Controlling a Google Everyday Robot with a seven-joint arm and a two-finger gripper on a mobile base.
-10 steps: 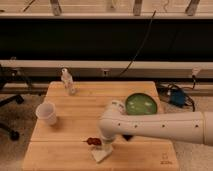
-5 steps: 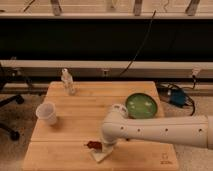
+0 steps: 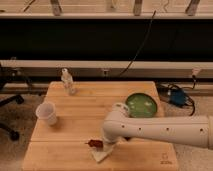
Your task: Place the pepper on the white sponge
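Pepper (image 3: 94, 143) is at the tool, over the near edge of the wooden bench (image 3: 80, 115), a small dark-red thing with its thin stem pointing left. It sits at the upper left end of the white sponge (image 3: 102, 155), touching it or just over its corner; which of the two cannot be told. The tool (image 3: 106, 145) is at the lower end of the white arm (image 3: 160, 131), directly to the right of the pepper and right above the sponge, so close that it hides part of the sponge. Whether the tool is wide, narrow or gripping the pepper cannot be told.

Counted: one pepper, one sponge, one white paper cup (image 3: 46, 113) standing upright near the left edge of the bench, one small clear bottle (image 3: 67, 81) upright near the far left corner, and one green plate (image 3: 141, 105) at the far right, partly behind the arm. Cup, bottle and plate are all well apart from the pepper.

A small dark mark (image 3: 164, 162) is printed at the near right corner of the bench; it cannot be read. No other writing can be made out on the cup or the bottle.
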